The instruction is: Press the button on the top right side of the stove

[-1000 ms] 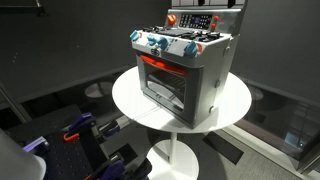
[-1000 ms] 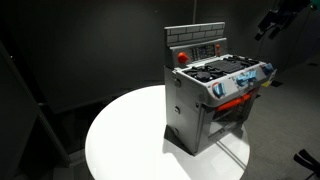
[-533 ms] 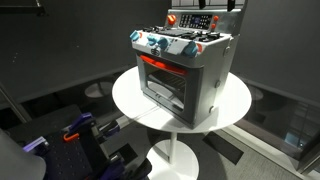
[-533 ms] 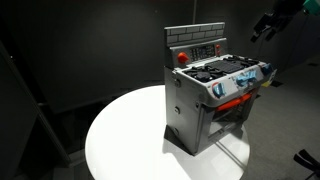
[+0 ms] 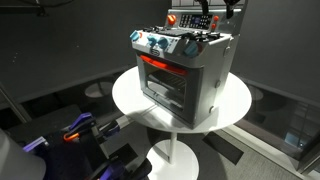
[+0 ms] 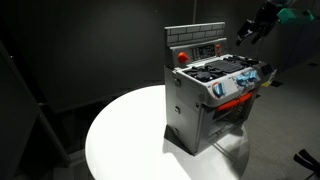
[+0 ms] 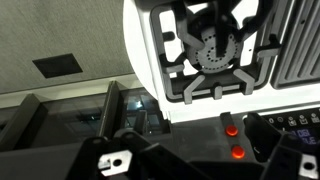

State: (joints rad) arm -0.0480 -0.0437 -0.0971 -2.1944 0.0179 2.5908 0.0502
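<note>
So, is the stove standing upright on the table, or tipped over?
Upright: the stove rests on its base on the round white table, burners facing up.

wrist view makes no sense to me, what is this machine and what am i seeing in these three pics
The machine is a robot arm with a grasping part at its tip, the end effector. Two cameras stand outside the robot. Both exterior views show a toy stove on a round white table, with the end effector in the air near the stove's back panel. The third camera sits on the wrist and looks down at the stove top. It shows a burner and red buttons from above, with dark parts of the end effector along the bottom edge. Nothing shows in its grasp. It is open.
</note>
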